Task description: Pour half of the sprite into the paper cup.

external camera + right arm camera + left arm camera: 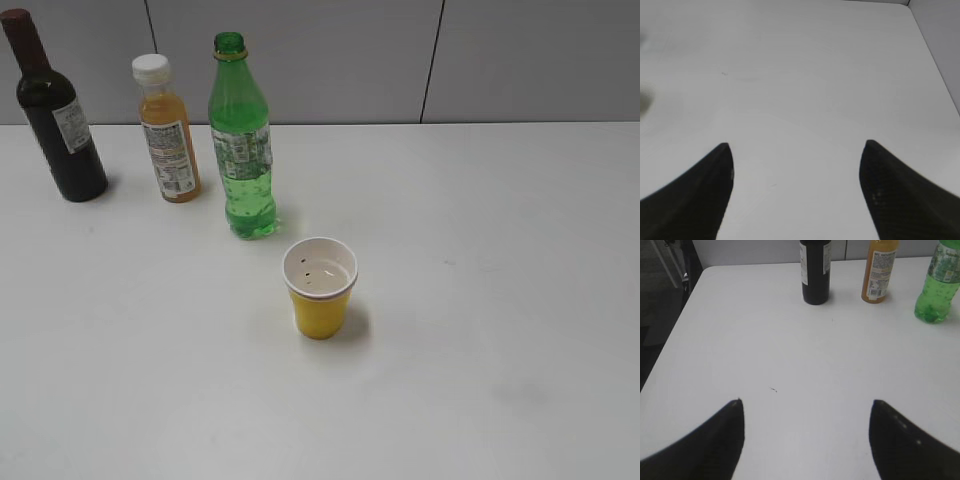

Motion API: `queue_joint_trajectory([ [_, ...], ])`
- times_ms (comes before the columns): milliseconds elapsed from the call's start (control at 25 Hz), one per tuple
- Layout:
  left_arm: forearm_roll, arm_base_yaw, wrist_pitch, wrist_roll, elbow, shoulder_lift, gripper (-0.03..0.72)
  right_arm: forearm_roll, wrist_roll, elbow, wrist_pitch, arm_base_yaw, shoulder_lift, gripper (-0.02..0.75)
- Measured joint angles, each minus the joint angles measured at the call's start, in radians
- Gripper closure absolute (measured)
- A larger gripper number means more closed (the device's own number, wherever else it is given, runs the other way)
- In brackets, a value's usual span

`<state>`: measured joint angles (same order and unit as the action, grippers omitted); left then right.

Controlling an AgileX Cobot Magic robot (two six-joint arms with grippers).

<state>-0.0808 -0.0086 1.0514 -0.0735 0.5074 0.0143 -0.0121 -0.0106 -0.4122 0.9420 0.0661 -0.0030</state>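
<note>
Paper cup (320, 288) near-empty, sprite (241, 140) capped, partly full; both grippers (806, 402) (796, 145) wide apart, holding nothing

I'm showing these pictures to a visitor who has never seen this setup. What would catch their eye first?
Probably the green sprite bottle, capped and standing upright on the white table, with the yellow paper cup just in front of it. Left of the sprite stand an orange juice bottle and a dark wine bottle.
</note>
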Motion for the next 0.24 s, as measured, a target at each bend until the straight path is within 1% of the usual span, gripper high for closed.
queue_joint_trajectory([
  [240, -0.001, 0.0, 0.0, 0.0, 0.0, 0.0, 0.099, 0.0, 0.0, 0.0, 0.0, 0.0, 0.0, 0.146],
])
